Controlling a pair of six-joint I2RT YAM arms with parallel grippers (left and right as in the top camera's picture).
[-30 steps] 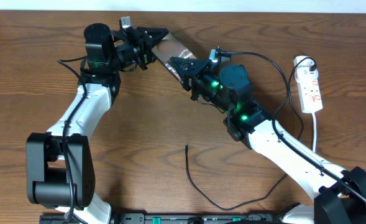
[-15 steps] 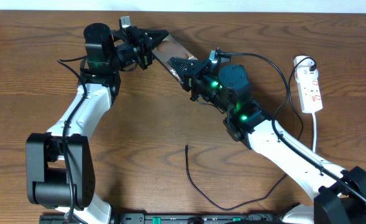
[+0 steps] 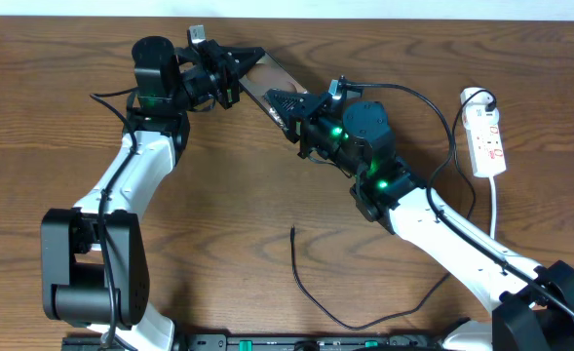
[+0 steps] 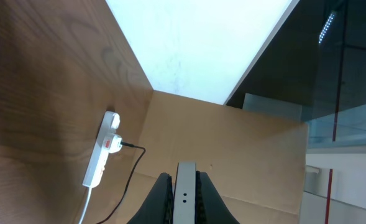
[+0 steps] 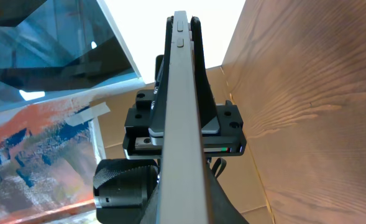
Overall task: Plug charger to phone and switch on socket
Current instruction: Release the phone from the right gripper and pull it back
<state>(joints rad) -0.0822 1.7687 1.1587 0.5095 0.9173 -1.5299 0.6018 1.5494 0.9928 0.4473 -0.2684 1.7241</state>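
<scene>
Clamped shut with the left claw [image 3: 234,72] on one end of the phone [image 3: 267,78] and with the right claw [image 3: 288,103] on the other end, pinching it tilted between the two arms, thin edge toward each wrist camera. Closer in on the counter [image 3: 218,214], lying loose and well apart from the phone: the charger [image 3: 294,255], plug tip [image 3: 293,232] pointing up-counter. Over by the right edge, the socket [image 3: 488,141] with its white cord [image 3: 495,210].

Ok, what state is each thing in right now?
phone: held between both jaws, charger not plugged in.
charger: tip loose on the table, other end in the socket.
socket: switch position unreadable.
left jaws: shut on phone.
right jaws: shut on phone.
</scene>
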